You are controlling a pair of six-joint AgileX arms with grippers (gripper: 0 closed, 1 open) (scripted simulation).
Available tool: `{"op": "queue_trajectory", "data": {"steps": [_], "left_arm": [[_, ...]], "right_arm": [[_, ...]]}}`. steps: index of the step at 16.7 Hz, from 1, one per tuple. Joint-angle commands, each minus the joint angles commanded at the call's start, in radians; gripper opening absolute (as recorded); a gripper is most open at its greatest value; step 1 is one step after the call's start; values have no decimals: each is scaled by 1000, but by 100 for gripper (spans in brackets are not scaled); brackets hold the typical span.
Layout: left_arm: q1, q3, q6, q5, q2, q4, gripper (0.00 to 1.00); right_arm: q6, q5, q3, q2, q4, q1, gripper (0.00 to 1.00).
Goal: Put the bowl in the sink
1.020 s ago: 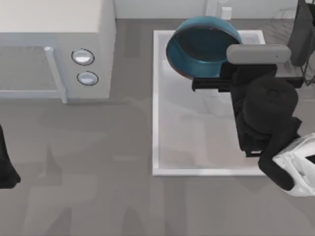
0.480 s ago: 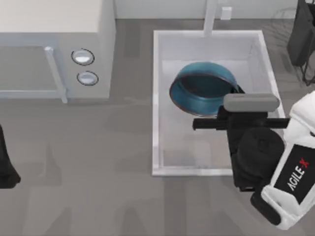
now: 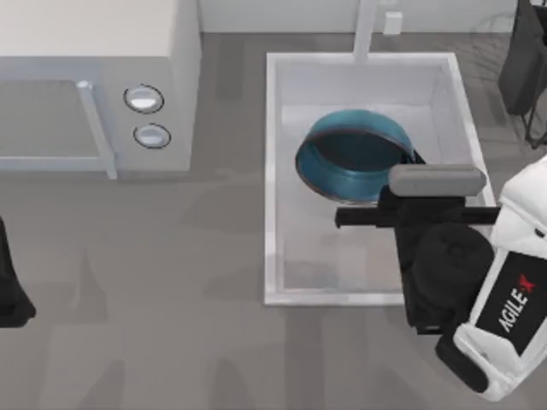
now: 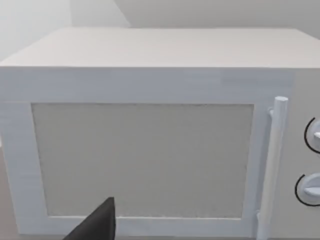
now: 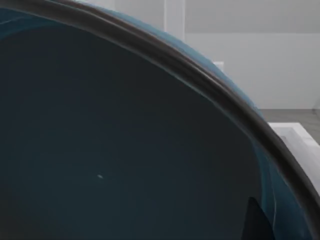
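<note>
The teal-blue bowl (image 3: 350, 154) with its reddish-brown rim is inside the white sink (image 3: 272, 171), tilted, in the basin's far half below the faucet (image 3: 365, 30). My right gripper (image 3: 400, 175) is at the bowl's near-right rim, shut on it, with the wrist block covering the grip from above. In the right wrist view the bowl's dark inside (image 5: 125, 150) is very close, and one dark fingertip (image 5: 255, 220) lies against its wall. My left arm (image 3: 10, 290) is parked at the table's left edge.
A white microwave (image 3: 94, 77) with two round knobs stands at the back left; the left wrist view faces its door (image 4: 150, 150). A dark object (image 3: 523, 68) stands at the back right, beside the sink. Bare grey table lies in front.
One second ago the bowl hung high over the sink's far end. My right gripper brought it down into the basin and toward the front. It has barely moved over the last half second.
</note>
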Motion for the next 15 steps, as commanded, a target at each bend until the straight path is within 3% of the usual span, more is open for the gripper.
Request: {"op": "queue_trajectory", "data": {"steps": [10,15], "left_arm": [[0,0,0,0,0,0,100],[0,0,0,0,0,0,100]], "right_arm": [[0,0,0,0,0,0,98],[0,0,0,0,0,0,100]]}}
